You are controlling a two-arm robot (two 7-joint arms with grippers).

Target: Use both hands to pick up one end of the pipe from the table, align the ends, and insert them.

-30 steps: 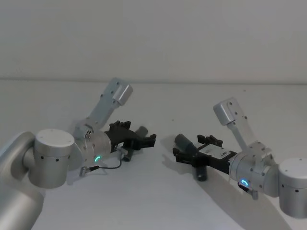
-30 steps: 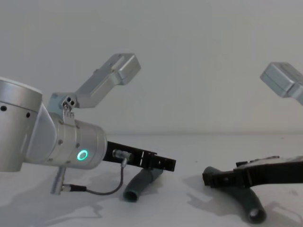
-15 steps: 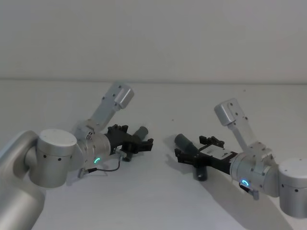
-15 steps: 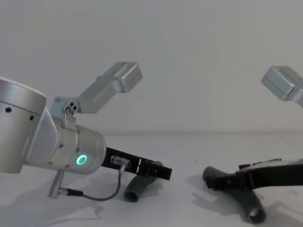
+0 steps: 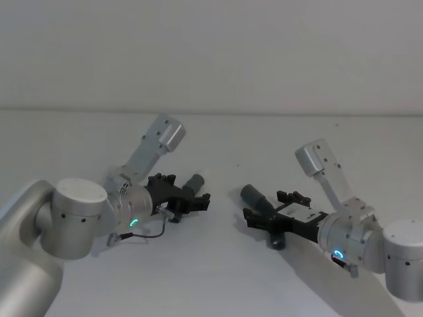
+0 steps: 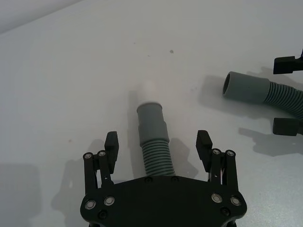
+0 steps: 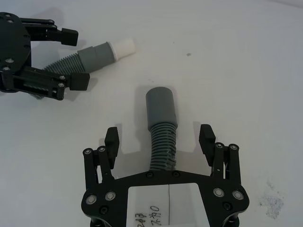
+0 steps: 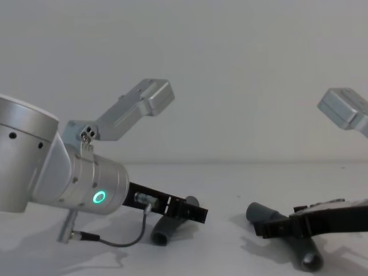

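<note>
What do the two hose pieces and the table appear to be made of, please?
Hose piece with the whitish tip: probably flexible plastic or rubber, matte dark grey; corrugated middle, smooth cuff. Socket hose piece: the same look, hollow open cuff. Table: smooth matte white, perhaps laminate or painted board; the surface alone cannot settle it.

- A robot lab or test bench.
- The table (image 5: pixel 218 277) is wide, plain, matte white (a few small specks on it).
- Behind the table stands a bare pale grey wall (image 5: pixel 211 53).
- Over the table reach a silver-grey left arm (image 5: pixel 73 218) and right arm (image 5: pixel 403 257).
</note>
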